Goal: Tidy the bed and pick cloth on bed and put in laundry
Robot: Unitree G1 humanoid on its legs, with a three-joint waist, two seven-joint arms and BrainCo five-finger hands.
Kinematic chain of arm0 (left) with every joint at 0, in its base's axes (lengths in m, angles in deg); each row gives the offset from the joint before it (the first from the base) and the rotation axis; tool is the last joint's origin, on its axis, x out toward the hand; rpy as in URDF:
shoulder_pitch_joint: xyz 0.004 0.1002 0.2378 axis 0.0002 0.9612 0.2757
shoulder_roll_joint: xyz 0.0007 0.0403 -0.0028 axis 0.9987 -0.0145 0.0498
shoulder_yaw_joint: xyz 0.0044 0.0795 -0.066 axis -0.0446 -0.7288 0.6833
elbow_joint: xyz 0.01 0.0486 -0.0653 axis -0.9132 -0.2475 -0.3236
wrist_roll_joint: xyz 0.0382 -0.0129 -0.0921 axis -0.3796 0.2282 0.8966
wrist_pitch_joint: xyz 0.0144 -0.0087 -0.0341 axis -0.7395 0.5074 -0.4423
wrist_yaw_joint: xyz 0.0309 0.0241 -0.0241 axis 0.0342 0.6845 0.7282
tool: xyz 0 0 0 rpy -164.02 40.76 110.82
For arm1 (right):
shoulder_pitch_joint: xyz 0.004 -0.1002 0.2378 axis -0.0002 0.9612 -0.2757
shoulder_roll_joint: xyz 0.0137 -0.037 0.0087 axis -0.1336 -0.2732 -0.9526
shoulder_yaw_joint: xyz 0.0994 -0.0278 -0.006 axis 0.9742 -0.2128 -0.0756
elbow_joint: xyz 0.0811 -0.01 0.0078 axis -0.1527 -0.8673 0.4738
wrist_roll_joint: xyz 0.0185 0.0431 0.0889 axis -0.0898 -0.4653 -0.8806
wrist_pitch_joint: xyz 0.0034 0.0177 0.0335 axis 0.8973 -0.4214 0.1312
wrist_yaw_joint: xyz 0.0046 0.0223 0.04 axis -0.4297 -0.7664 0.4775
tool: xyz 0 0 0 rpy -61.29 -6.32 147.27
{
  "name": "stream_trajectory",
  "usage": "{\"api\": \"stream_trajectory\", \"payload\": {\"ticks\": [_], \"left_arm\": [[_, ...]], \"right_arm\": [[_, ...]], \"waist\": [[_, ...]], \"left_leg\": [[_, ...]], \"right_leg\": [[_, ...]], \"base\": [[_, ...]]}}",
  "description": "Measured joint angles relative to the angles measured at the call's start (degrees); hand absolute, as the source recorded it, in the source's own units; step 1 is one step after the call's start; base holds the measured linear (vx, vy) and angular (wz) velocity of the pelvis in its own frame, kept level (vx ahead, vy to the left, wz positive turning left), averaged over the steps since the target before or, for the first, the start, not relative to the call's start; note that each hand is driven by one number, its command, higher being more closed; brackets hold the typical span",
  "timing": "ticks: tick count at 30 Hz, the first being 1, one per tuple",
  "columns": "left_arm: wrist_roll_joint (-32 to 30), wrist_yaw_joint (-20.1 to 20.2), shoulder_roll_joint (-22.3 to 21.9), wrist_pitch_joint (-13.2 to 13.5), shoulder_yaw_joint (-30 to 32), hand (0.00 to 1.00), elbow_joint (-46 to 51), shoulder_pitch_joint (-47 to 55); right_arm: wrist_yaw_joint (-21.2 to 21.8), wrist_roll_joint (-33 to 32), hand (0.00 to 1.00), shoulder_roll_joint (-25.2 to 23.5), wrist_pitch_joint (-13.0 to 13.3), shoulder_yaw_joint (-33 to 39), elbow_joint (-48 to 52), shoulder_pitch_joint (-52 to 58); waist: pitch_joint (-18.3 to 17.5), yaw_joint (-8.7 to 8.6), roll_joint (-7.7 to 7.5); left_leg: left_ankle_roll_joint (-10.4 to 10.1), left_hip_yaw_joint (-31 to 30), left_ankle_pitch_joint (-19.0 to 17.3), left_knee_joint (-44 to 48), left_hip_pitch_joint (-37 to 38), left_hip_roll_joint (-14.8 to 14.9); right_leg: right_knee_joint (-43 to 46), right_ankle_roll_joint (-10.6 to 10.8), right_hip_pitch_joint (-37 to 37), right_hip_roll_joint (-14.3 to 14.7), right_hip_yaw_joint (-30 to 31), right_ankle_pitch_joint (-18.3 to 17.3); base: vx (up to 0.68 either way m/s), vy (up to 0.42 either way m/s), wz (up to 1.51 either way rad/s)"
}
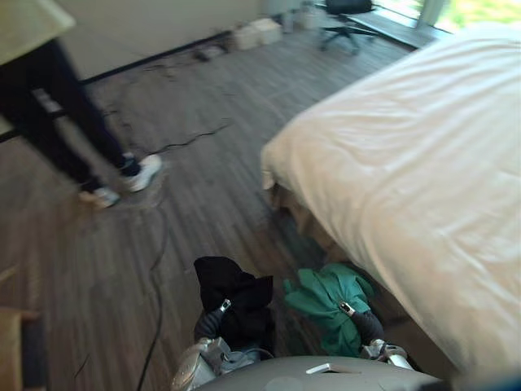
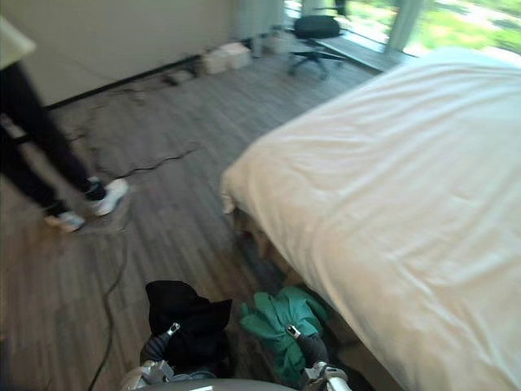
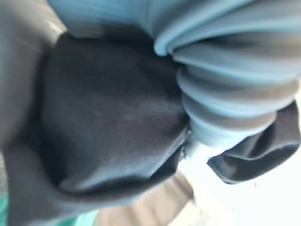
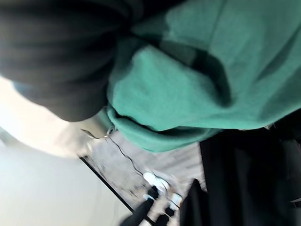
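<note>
A black cloth is bunched up at my left hand, low and close to my body, above the wooden floor. Beside it, a green cloth gathers in folds into my right hand. In the left wrist view the black cloth lies against the ribbed cover of the left hand. The right wrist view shows the green cloth beside the right hand's dark cover. The cloth covers the fingers of both hands. The bed, under a smooth white cover, stands to my right.
A person in dark trousers and white shoes walks at the left. An office chair and white boxes stand by the far wall. Cables trail over the floor. A wooden piece of furniture sits at the lower left.
</note>
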Motion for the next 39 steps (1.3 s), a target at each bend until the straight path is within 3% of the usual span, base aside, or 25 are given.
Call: {"api": "stream_trajectory", "payload": {"ticks": [2, 5, 7, 11, 13, 16, 17, 18, 19, 20, 21, 24, 25, 26, 28, 29, 39], "left_arm": [[0.03, 0.14, 0.01, -0.44, 0.06, 1.0, 0.0, -0.26], [-0.02, 0.02, -0.11, -0.54, -0.21, 1.0, -0.05, -0.4], [-0.2, -0.06, -0.14, -0.51, -0.69, 1.0, 0.02, -0.41], [-0.54, -1.44, 0.9, 0.96, -2.48, 1.0, 0.18, -0.35], [-0.96, -2.07, 1.83, 1.83, -3.97, 1.0, 0.18, -0.35], [-1.03, -2.57, 2.72, 2.24, -5.1, 1.0, 0.14, -0.38], [-1.1, -2.72, 2.84, 2.19, -5.6, 1.0, -0.02, -0.62], [-1.34, -3.44, 2.73, 2.04, -6.31, 1.0, -0.12, -0.94], [-1.57, -3.76, 2.76, 2.04, -6.42, 1.0, -0.14, -1.05], [-1.65, -3.94, 3.11, 1.81, -7.21, 1.0, -0.31, -1.49], [-2.2, -3.92, 3.91, 1.78, -8.44, 1.0, -0.42, -1.98], [-2.26, -3.8, 4.69, 1.91, -8.91, 1.0, -0.55, -2.09], [-2.72, -3.71, 5.37, 2.15, -8.92, 1.0, -0.6, -2.05], [-2.75, -3.73, 4.84, 2.08, -9.03, 1.0, -1.11, -2.13], [-3.07, -3.62, 3.52, 2.52, -9.31, 1.0, -1.46, -1.71], [-3.32, -3.22, 4.77, 2.87, -12.51, 1.0, -2.57, -2.34], [-3.31, -4.09, 4.79, 3.02, -12.48, 1.0, -1.87, -2.05]], "right_arm": [[0.11, 0.01, 1.0, 0.21, 0.01, -0.33, 0.92, -1.17], [0.35, -0.01, 1.0, 0.27, 0.21, -1.83, 1.96, -1.71], [0.01, -0.11, 1.0, 0.26, 0.21, -1.82, 1.74, -0.93], [-0.32, -0.38, 1.0, -0.2, 0.32, -1.87, 1.34, 0.59], [-0.33, -0.29, 1.0, -0.29, 0.88, -2.14, 0.75, 1.11], [-0.41, -0.29, 1.0, -0.26, 2.23, -3.03, -0.22, 1.27], [-0.41, -0.32, 1.0, -0.01, 2.71, -2.92, -0.35, 1.41], [-0.33, -0.33, 1.0, -0.02, 3.37, -3.14, -0.22, 1.57], [-0.2, -0.35, 1.0, -0.02, 3.6, -3.47, -0.09, 1.68], [-0.06, -0.37, 1.0, 0.0, 4.12, -3.82, 0.25, 2.35], [0.04, -0.34, 1.0, 0.14, 4.91, -3.83, 0.96, 3.73], [0.11, -1.16, 1.0, 0.63, 6.47, -3.78, 1.99, 5.13], [0.21, -2.33, 1.0, 0.64, 6.64, -3.59, 1.75, 5.74], [0.23, -2.79, 1.0, 0.92, 6.67, -3.31, 1.71, 6.01], [0.3, -4.63, 1.0, 1.79, 6.69, -2.87, 1.67, 5.16], [0.32, -7.93, 1.0, 0.79, 6.5, -4.18, -1.42, 4.45], [-0.19, -8.3, 1.0, 0.67, 6.4, -4.13, -0.67, 5.12]], "waist": [[0.58, 0.24, 0.13], [1.31, -0.29, 0.54], [1.6, -0.61, -0.05], [1.57, -0.27, -0.29], [1.63, -0.21, -0.38], [1.61, -0.12, -0.63], [1.65, -0.51, 0.27], [2.01, -1.08, 0.96], [2.08, -1.17, 1.01], [2.44, -1.75, 1.61], [2.44, -2.69, 1.61], [2.18, -2.9, 0.97], [1.7, -3.04, 0.16], [1.74, -3.01, 0.34], [1.11, -1.52, 2.41], [-0.08, -1.89, 1.05], [-0.05, -1.84, 0.52]], "left_leg": [[0.02, -1.34, 0.09, -1.27, 0.1, -1.16], [-0.09, -2.57, 2.23, -7.14, 2.5, -3.79], [-0.03, -3.69, 2.23, -7.14, 3.08, -5.01], [-0.2, -6.48, 2.07, -7.17, 3.78, -5.38], [-0.13, -7.74, 2.03, -7.17, 3.88, -4.92], [0.19, -10.29, 1.51, -7.16, 4.5, -4.16], [0.26, -12.04, 1.19, -7.14, 4.84, -3.26], [0.2, -13.45, 1.01, -7.12, 4.83, -1.9], [0.06, -14.2, 0.97, -7.12, 4.73, -1.46], [-0.37, -16.3, 1.07, -7.1, 4.43, -0.82], [-0.73, -18.74, 1.17, -7.08, 4.38, -0.78], [-1.37, -21.59, 1.37, -7.14, 4.81, -2.05], [-1.83, -23.09, 1.69, -7.15, 5.53, -4.15], [-1.93, -24.03, 1.7, -7.12, 5.72, -4.22], [-2.33, -23.85, 1.72, -7.13, 5.33, -3.7], [-5.43, -22.09, 0.39, -7.21, 8.64, -2.55], [-4.32, -19.14, -1.18, -7.12, 7.96, -4.0]], "right_leg": [[0.61, -0.36, -0.92, -0.3, 1.79, -1.4], [-6.04, 0.82, -2.04, 0.75, 2.61, -3.3], [-7.61, 3.86, -0.03, 0.76, 1.66, -1.72], [-6.71, 6.33, 1.77, 1.35, -0.83, 0.26], [-5.52, 6.32, 1.74, 1.88, -1.01, 2.04], [-1.36, 5.21, 1.06, 2.33, -0.87, 5.53], [3.43, 2.12, -0.74, 2.4, 0.99, 6.87], [2.95, -0.86, -2.83, 4.15, 6.11, 1.76], [1.96, -1.53, -3.84, 5.41, 8.81, 0.44], [0.02, -2.51, -6.65, 7.83, 15.54, -0.63], [-1.25, -2.78, -8.68, 9.47, 21.9, -0.78], [-4.5, -2.54, -12.3, 9.83, 30.35, -0.4], [-4.78, -1.85, -13.22, 8.02, 31.07, 1.49], [-4.75, -2.04, -12.78, 7.84, 30.1, 1.27], [-6.22, -1.77, -12.39, 8.51, 29.72, 1.2], [-10.42, -2.18, -6.93, 9.87, 31.85, 1.88], [-11.49, -0.86, -7.97, 7.83, 33.78, 2.03]], "base": [[0.11, 0.051, 0.36], [-0.01, 0.062, 0.21], [0.01, 0.004, 0.33], [0.04, -0.026, 0.41], [0.09, -0.006, 0.39], [0.12, 0.015, 0.36], [0.16, 0.039, 0.47], [0.15, 0.044, 0.48], [0.08, 0.037, 0.6], [0.07, 0.006, 0.82], [0.06, -0.004, 0.94], [0.02, -0.003, 0.86], [0.01, -0.034, 0.81], [0.05, -0.07, 0.67], [0.07, -0.075, 0.14], [0.0, -0.036, 0.05], [0.03, 0.001, -0.11]]}}
